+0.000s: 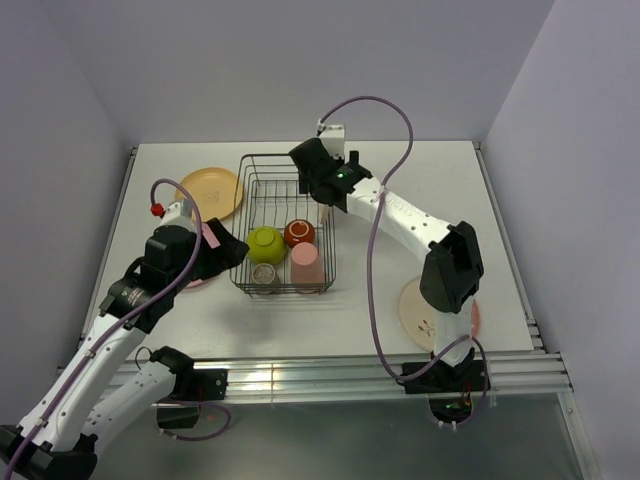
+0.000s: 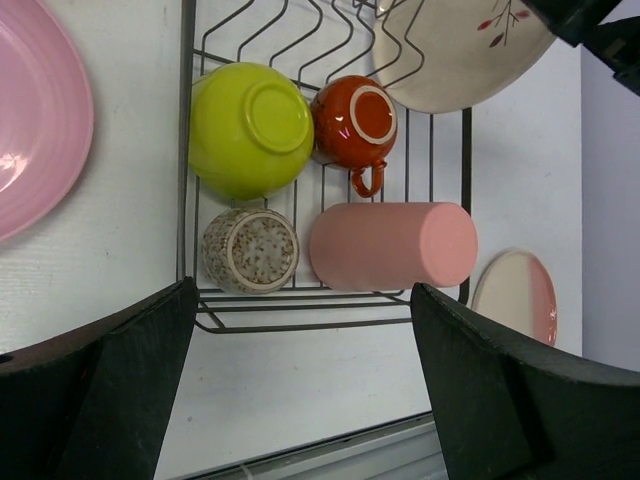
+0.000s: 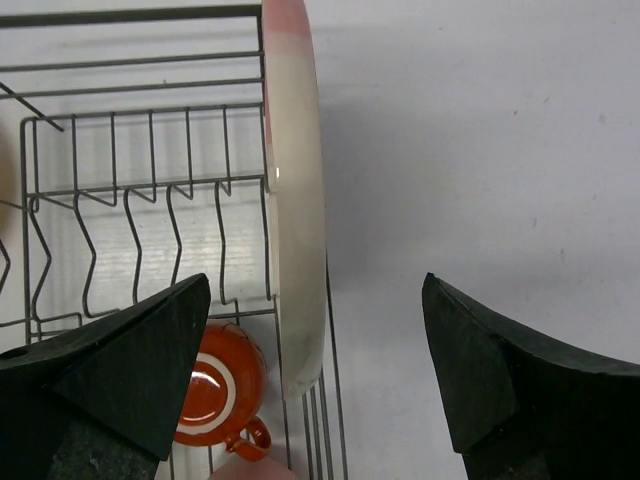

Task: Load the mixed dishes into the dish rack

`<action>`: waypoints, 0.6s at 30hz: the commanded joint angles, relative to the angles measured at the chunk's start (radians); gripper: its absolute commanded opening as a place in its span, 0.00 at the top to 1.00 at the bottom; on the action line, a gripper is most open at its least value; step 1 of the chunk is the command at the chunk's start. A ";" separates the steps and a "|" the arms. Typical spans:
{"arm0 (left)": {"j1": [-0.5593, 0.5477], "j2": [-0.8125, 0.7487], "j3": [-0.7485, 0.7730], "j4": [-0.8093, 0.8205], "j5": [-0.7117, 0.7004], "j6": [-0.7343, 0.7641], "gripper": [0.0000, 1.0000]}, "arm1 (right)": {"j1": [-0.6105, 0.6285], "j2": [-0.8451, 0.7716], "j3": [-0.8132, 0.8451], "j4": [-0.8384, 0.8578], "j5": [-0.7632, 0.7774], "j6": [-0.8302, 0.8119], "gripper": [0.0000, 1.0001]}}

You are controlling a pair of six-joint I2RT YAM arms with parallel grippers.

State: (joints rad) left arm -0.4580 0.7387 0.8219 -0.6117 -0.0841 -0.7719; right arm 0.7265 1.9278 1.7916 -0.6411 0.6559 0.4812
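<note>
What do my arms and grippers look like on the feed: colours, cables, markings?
The left arm and right arm are white with black joint housings. A mauve cable loops along each; the left's has a red plug. The left gripper and right gripper are black with broad wedge-shaped fingers. A green light glows near the right wrist.

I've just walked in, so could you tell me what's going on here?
The right end effector is open around a twig-patterned plate standing on edge at the right side of the dish rack. The left end effector hangs open and empty nearby. A bowl, mug and two cups sit inside; three plates lie on the table.
</note>
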 commanded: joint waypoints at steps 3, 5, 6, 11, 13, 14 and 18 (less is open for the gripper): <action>0.001 -0.018 0.025 -0.010 0.098 0.019 0.07 | 0.016 -0.146 0.009 -0.104 0.100 0.091 0.06; -0.001 -0.012 0.039 -0.016 0.122 0.022 0.07 | 0.016 -0.194 -0.030 -0.152 0.120 0.131 0.05; -0.002 -0.007 0.040 -0.020 0.156 0.023 0.08 | 0.017 -0.254 -0.075 -0.166 0.142 0.175 0.05; -0.097 0.039 0.060 -0.002 0.228 0.013 0.09 | 0.013 -0.462 -0.256 -0.282 0.195 0.339 0.05; -0.198 0.108 0.110 0.001 0.149 -0.004 0.10 | 0.001 -0.574 -0.372 -0.327 0.182 0.439 0.09; -0.319 0.135 0.134 0.000 0.115 -0.012 0.09 | -0.009 -0.660 -0.418 -0.322 0.160 0.466 0.15; -0.546 0.309 0.256 0.003 0.027 -0.044 0.09 | -0.151 -0.875 -0.760 -0.198 -0.079 0.481 1.00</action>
State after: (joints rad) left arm -0.8886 0.9848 0.9886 -0.6312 0.0116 -0.7914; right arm 0.6590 1.1473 1.1965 -0.8680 0.7021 0.8669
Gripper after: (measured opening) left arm 0.907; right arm 0.100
